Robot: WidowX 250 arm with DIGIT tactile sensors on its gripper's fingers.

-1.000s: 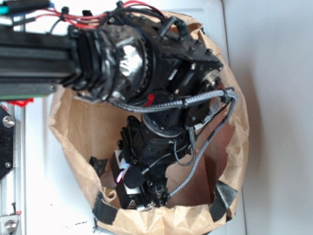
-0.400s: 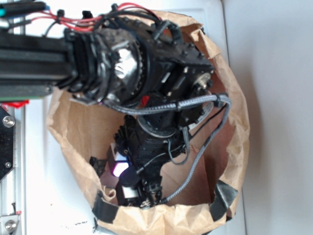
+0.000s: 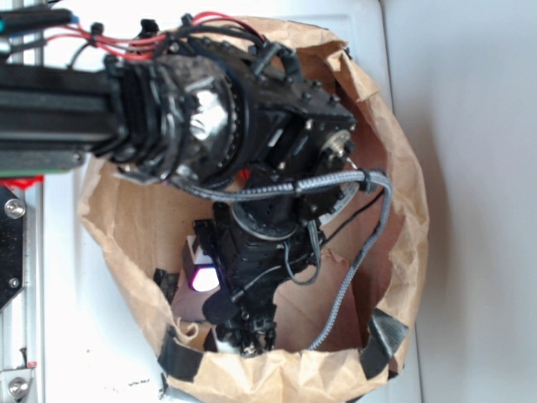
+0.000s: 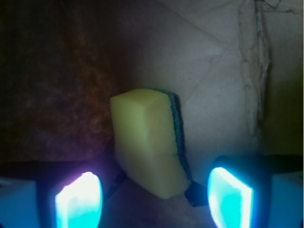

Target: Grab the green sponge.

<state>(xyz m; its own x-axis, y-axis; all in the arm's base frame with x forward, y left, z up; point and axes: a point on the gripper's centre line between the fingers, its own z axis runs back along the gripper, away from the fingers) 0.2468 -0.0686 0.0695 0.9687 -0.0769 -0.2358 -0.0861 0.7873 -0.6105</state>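
Note:
In the wrist view the green sponge [image 4: 149,142] stands on edge on the bag's floor, yellow with a thin dark green layer along its right face. My gripper [image 4: 154,202] is open, and its glowing fingertips [image 4: 78,199] sit wide apart on either side of the sponge's near end. Neither pad touches the sponge. In the exterior view the black arm [image 3: 252,243] reaches down into the brown paper bag [image 3: 403,218], and my gripper [image 3: 239,336] is low by the bag's near wall. The arm hides the sponge there.
The bag's crumpled paper walls ring the arm closely, with black tape patches [image 3: 382,340] on the near rim. A creased paper wall [image 4: 251,71] rises behind and right of the sponge. A metal rail [image 3: 17,277] runs along the left edge outside the bag.
The arm has swung left and lowered deeper into the bag, bringing the gripper nearer the bag's front wall.

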